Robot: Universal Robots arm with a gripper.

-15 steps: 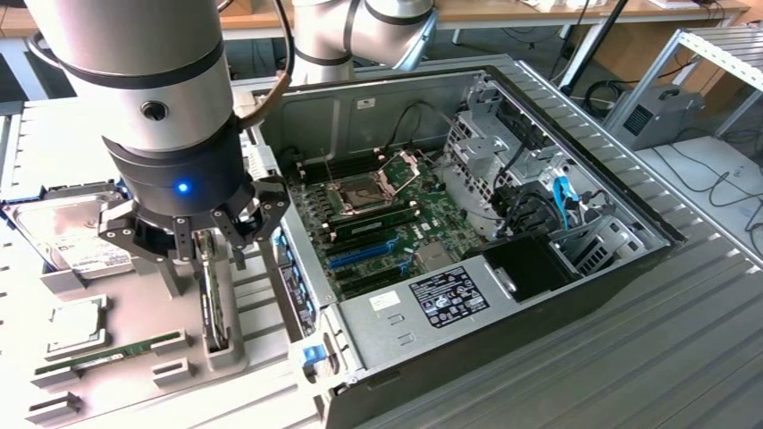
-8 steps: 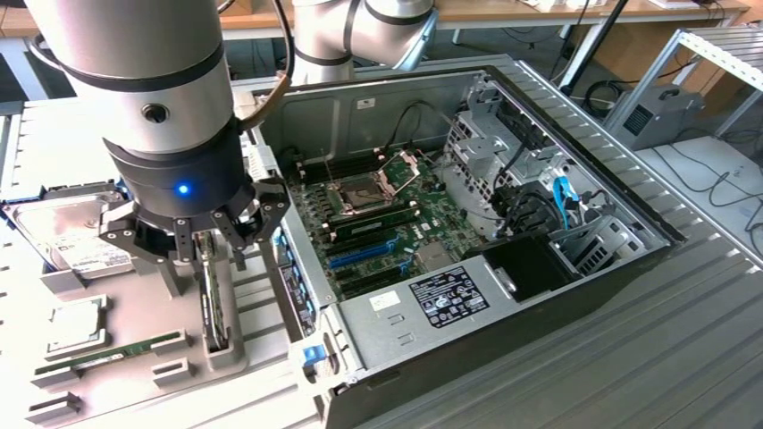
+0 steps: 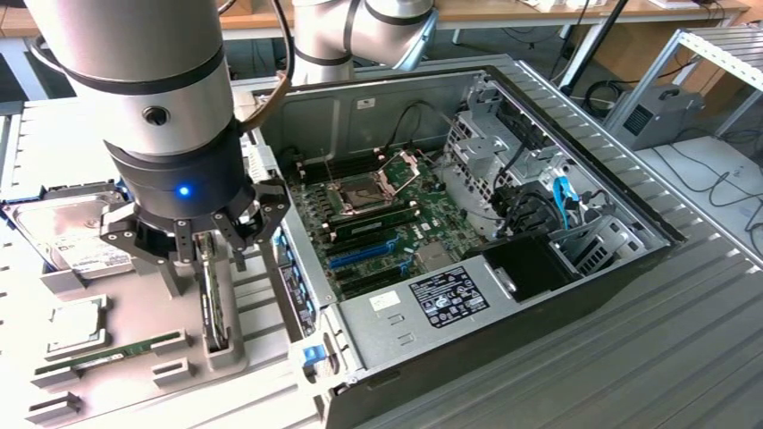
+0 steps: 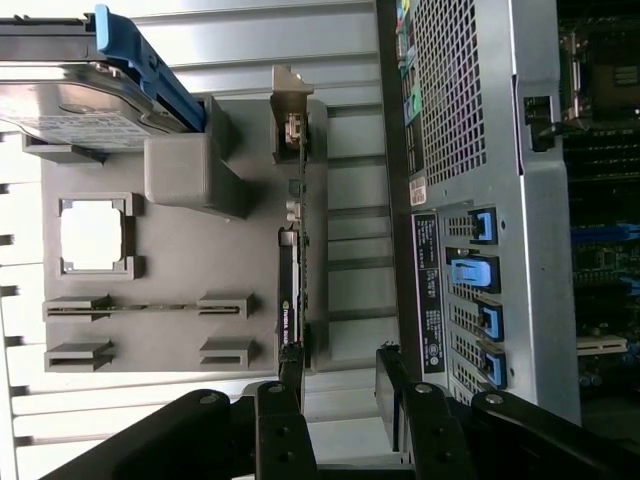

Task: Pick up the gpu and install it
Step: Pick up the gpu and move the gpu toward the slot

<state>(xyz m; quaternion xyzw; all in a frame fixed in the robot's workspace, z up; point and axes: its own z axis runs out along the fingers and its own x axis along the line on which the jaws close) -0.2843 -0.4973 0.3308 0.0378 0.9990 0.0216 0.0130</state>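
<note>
Over the gpu [image 4: 291,300], seemingly, tool [image 4: 338,378] spread.

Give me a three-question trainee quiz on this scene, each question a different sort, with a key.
1. True or false: the gripper holds the graphics card.
2. In the grey holder, the graphics card: A) lies flat; B) stands on edge; C) hangs from the gripper.
3. Which silver, white-labelled part lies at the exterior view's left?
Key: 1 false; 2 B; 3 the hard drive.
</note>
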